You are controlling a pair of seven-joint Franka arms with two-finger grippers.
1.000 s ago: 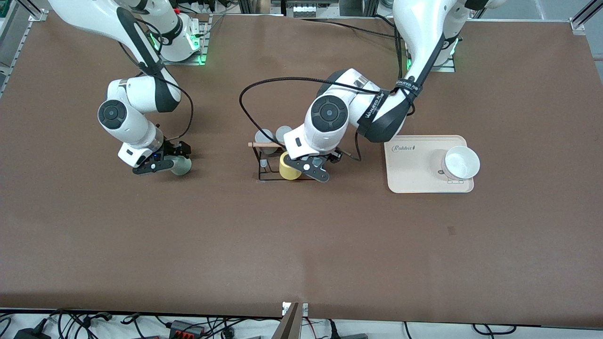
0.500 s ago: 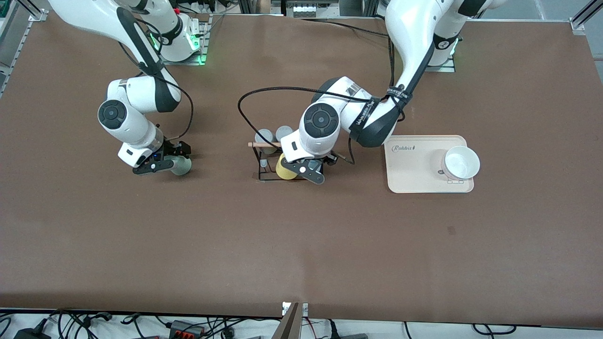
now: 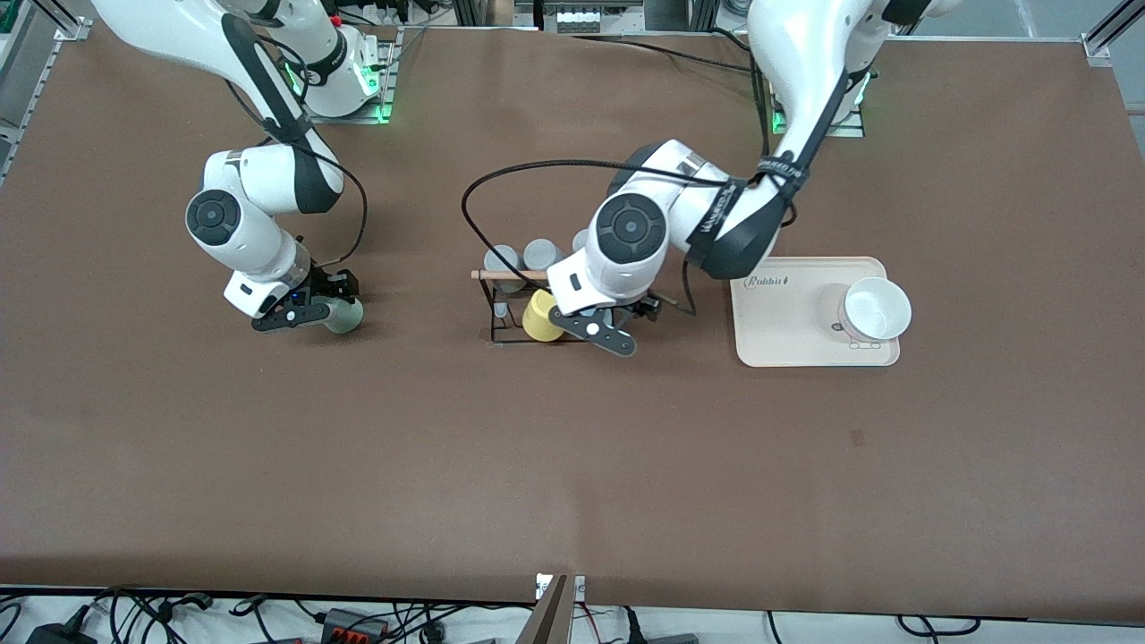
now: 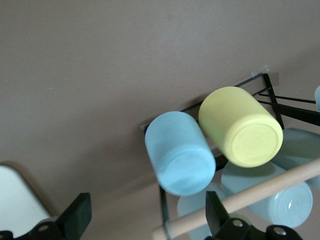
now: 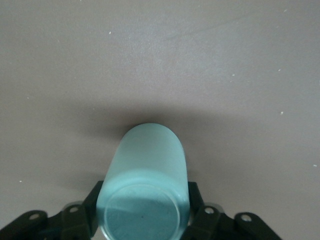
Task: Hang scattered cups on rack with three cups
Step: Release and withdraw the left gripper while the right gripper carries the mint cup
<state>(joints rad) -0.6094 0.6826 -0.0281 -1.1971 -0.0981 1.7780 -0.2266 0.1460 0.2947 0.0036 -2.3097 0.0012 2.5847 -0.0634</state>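
- Left end effector (image 3: pixel 601 324): fingers spread wide and gripping nothing, poised at the rack's end nearest the cream tray; the left wrist view shows both finger tips (image 4: pixel 76 216) apart with the rack's end between them.
- Left arm: reaches from its base down toward the counter's middle, elbow bent, wrist housing over the rack's top bar.
- Light blue cup (image 4: pixel 179 153): hangs tilted on the rack, just beside the yellow cup (image 3: pixel 540 316); hidden under the left wrist in the front view.
- Rack (image 3: pixel 501 295): black wire frame with a wooden top bar, standing at mid-counter; three grey cups (image 3: pixel 502 259) hang on its side facing the robots' bases.
- Right end effector (image 3: pixel 309 311): closed on the sage green cup (image 3: pixel 343 314), fingers clamping its sides near the base, as the right wrist view shows (image 5: pixel 145 192).
- Right arm: bent sharply at the elbow, forearm angled down; whether the cup touches the counter (image 3: pixel 447 465) cannot be told. The cup is well apart from the rack, toward the right arm's end.
- Cream tray (image 3: pixel 778 331): toward the left arm's end, carrying a white bowl (image 3: pixel 877 309).
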